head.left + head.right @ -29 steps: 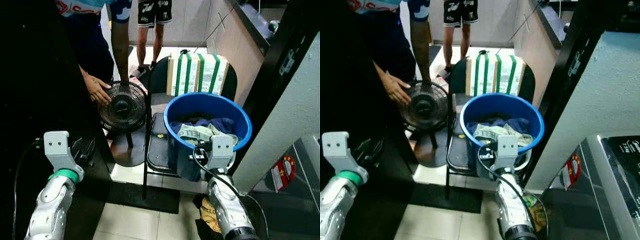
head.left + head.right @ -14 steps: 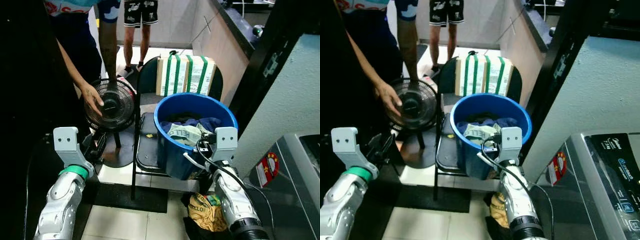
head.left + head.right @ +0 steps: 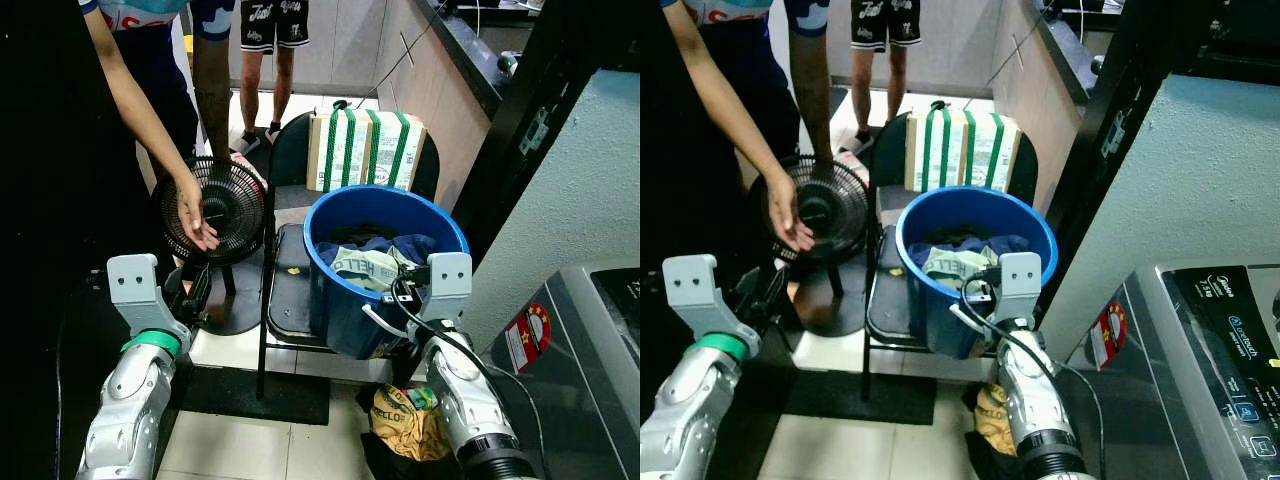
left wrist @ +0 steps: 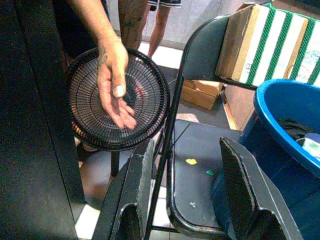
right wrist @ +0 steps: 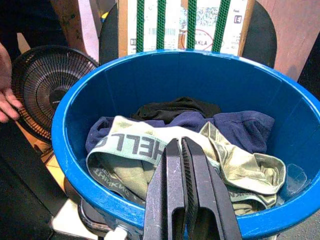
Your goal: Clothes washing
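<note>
A blue tub (image 3: pixel 335 310) stands on a black folding chair (image 3: pixel 290 285). It holds a heap of clothes (image 3: pixel 372 264): a pale green printed piece, dark blue and black ones (image 5: pixel 175 150). My right gripper (image 5: pixel 179 143) is shut with nothing in it and hangs at the tub's near rim, pointing over the pale green piece. My left gripper (image 4: pixel 187 145) is open and empty, low beside the chair's left edge, facing the seat. A washing machine (image 3: pixel 1225 340) with a dark control panel stands at the right.
A person's hand (image 3: pixel 195 215) is held open in front of a black floor fan (image 3: pixel 232 205) left of the chair; a second person stands farther back. A green-striped carton (image 3: pixel 365 150) leans behind the tub. A yellow cloth (image 3: pixel 405 420) lies on the floor below my right arm.
The camera has shifted, bringing more of the washing machine into view. The person's hand has slid from the fan's left side to in front of its grille. Both grippers have moved a little.
</note>
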Motion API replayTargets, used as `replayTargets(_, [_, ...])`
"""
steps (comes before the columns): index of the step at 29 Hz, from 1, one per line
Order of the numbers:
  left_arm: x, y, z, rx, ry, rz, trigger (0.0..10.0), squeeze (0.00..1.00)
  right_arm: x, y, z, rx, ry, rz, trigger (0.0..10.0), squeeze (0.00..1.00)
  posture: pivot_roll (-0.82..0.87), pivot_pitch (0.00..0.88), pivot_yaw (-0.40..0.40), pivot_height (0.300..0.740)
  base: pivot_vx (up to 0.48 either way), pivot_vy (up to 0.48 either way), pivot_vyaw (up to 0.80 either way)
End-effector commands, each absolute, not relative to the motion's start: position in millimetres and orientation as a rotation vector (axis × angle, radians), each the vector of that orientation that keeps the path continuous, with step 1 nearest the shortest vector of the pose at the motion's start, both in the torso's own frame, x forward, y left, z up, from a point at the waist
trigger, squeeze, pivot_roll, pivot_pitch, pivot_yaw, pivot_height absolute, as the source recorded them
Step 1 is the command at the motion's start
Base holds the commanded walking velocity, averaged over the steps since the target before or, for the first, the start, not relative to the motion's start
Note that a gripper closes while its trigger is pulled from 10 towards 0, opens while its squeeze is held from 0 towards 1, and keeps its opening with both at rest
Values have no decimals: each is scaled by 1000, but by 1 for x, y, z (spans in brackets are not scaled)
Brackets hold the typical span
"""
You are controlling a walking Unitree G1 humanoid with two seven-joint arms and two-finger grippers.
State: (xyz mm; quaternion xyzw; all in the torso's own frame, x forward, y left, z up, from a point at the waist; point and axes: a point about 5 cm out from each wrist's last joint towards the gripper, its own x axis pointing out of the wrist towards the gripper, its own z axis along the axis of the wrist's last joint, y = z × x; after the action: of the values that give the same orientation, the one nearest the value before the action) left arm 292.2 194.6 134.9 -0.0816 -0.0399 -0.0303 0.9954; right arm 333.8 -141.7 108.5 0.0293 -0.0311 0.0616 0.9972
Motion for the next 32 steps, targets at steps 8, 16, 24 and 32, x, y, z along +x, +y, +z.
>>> replayTargets(8, [291,191,137,-168,-107,-66,10000,0,330,-143,104,18,-54,129,10000,0,75,0,-12,740,379,0,102])
replayTargets(16, [292,190,137,-167,-109,-74,10000,0,327,-143,100,54,-34,127,10000,0,73,0,-10,740,392,0,52])
replayTargets(24, [292,190,137,-168,-112,-78,10000,0,326,-142,99,49,-31,132,10000,0,73,0,-11,740,404,0,0])
replayTargets(32, [291,192,136,-182,-108,-56,10000,0,326,-141,98,72,-21,147,10000,0,76,0,-15,740,0,0,0])
